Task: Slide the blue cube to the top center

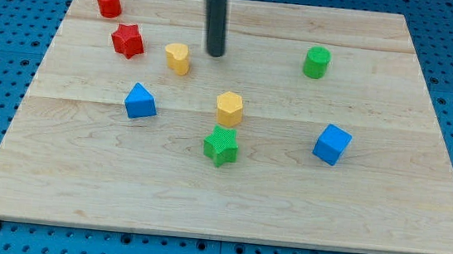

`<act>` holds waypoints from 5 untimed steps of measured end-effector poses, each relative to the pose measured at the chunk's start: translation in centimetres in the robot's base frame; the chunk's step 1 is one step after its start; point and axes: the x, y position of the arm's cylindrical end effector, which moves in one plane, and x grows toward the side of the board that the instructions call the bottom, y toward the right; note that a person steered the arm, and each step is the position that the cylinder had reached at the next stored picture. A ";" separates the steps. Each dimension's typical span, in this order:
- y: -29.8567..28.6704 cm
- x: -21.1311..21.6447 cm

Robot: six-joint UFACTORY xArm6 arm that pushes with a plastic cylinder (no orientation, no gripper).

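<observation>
Wooden bench point(423, 163): blue cube point(331, 145) at right; rod's tip point(215, 54) near top centre, well apart; no pincer visible, state indeterminable.

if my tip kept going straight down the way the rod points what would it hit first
Just the wooden board: my tip already sits at its surface, no block under it. The yellow block lies to the view's left, apparently not touching.

green cylinder point(317, 62) near path (upper right)

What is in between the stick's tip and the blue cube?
Nothing: in the camera view only bare wood lies between my tip and the blue cube; the yellow hexagonal block sits just below that line.
</observation>
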 end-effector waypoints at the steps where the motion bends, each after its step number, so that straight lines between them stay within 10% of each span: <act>1: 8.8 0.6; 3: 23.5 13.4; 5: 24.9 23.1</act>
